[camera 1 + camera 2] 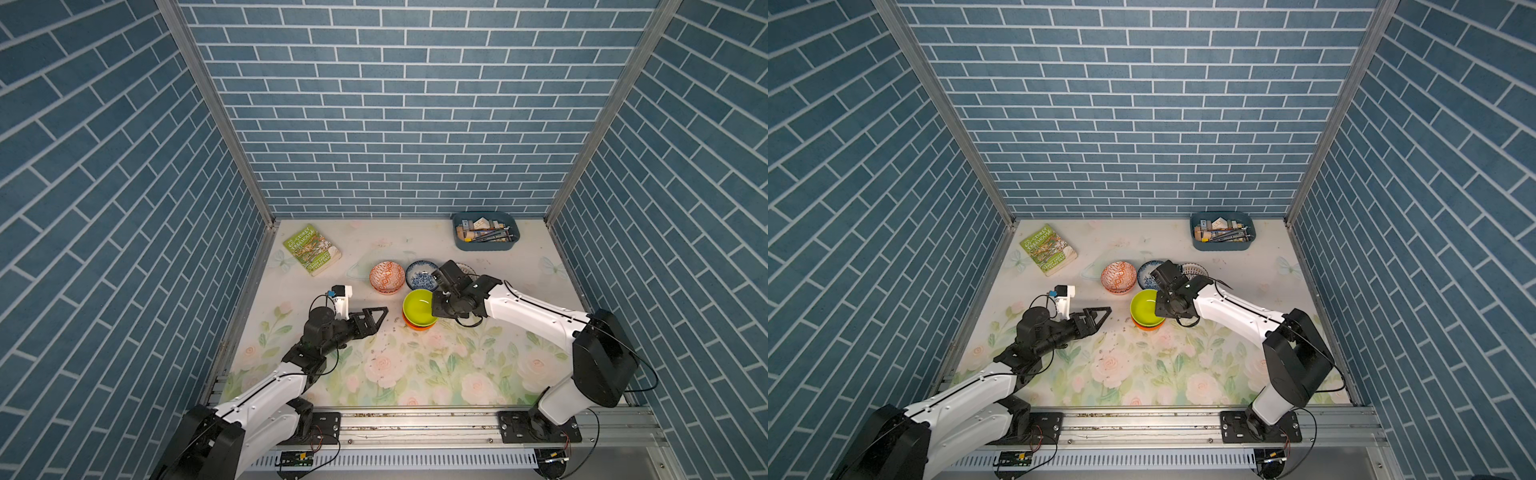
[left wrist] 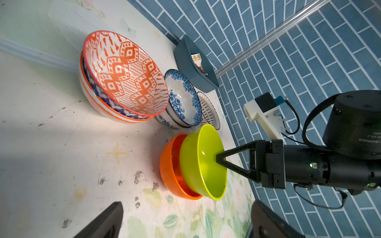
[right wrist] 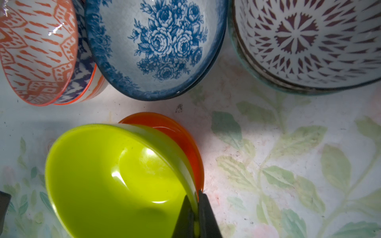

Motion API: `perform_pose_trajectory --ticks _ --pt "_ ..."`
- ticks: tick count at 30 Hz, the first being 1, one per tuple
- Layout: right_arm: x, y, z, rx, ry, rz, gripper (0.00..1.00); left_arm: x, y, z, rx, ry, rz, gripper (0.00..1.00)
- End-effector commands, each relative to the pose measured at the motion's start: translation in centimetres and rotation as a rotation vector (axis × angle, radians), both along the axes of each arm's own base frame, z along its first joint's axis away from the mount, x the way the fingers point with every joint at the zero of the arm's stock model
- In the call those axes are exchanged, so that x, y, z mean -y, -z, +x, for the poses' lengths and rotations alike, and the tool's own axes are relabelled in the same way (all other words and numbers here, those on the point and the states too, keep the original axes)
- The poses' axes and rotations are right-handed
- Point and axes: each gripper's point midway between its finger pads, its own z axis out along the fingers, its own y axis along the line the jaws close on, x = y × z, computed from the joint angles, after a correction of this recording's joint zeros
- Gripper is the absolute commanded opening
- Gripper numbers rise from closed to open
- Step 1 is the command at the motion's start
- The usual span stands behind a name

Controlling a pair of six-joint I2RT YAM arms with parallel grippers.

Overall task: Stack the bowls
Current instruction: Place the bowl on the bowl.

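A lime-green bowl (image 1: pixel 417 307) (image 1: pixel 1144 307) (image 3: pixel 115 181) rests tilted in a plain orange bowl (image 1: pixel 415 326) (image 3: pixel 185 140) at mid-table. My right gripper (image 3: pixel 195 206) (image 2: pixel 217 160) is shut on the lime-green bowl's rim, one finger inside, one outside. Behind stand an orange-white patterned stack (image 1: pixel 387 276) (image 2: pixel 125 72), a blue-white floral stack (image 1: pixel 420 274) (image 3: pixel 165 47) and a brown-lattice bowl (image 1: pixel 1194 270) (image 3: pixel 309 41), partly hidden by the right wrist in both top views. My left gripper (image 1: pixel 382 318) (image 2: pixel 185 222) hangs open and empty, left of the lime-green bowl.
A green book (image 1: pixel 312 249) lies at the back left. At the back right stands a blue tray (image 1: pixel 485 230) of small items. Blue brick walls close three sides. Dark specks dot the floral mat (image 1: pixel 415 374) near the bowls.
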Motion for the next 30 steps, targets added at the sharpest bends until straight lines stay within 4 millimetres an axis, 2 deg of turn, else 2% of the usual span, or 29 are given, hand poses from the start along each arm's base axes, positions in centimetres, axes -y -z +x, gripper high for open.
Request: perform_pose_trajectory --ticks 1,15,20,26,30 --pt "-0.4 -0.4 0.3 -0.005 -0.012 0.003 0.00 0.5 -1.7 0.3 0.059 0.025 -0.014 1.00" --pt "-0.7 0.3 -0.2 -0.028 -0.020 -0.004 0.01 0.3 -1.2 0.7 0.040 0.009 0.001 1.00" --pt "-0.7 0.5 -0.3 -0.034 -0.022 -0.009 0.09 0.2 -1.1 0.7 0.037 0.004 0.002 1.00" --pt "-0.6 0.0 -0.3 -0.026 -0.019 -0.014 0.29 0.1 -0.9 0.9 0.029 -0.002 0.004 1.00" --pt "-0.4 -0.6 -0.2 -0.016 -0.015 -0.019 0.32 0.0 -0.9 1.0 0.027 -0.007 0.003 1.00"
